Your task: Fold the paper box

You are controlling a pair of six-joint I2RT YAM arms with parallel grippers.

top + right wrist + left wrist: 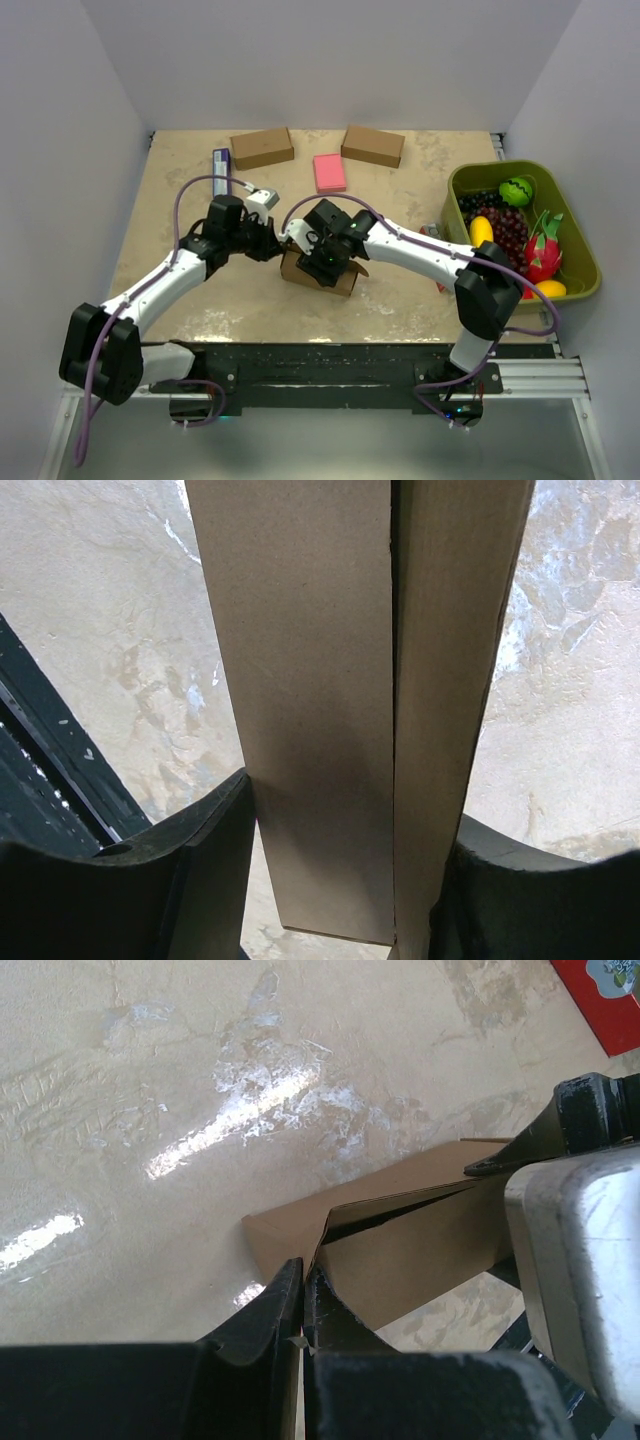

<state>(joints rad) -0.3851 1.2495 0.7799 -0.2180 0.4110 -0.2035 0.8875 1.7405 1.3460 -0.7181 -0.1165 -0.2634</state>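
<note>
Here, my right hand (pixel 345 820) clamps the slim brown cardboard box (pixel 300 630). My left hand (pixel 302 1278), closed, pinches its flap edge.

Top cam: high, behind the arm bases at the near edge, tilted down and forward, whole table (pixel 180 200) in frame. Left wrist cam: close, looks down along the left gripper (pixel 303 1280) at one end of the paper box (pixel 410 1250). Right wrist cam: closer yet, box fills the gap of the right gripper (pixel 350 805). All three share the box, mid-table.
</note>
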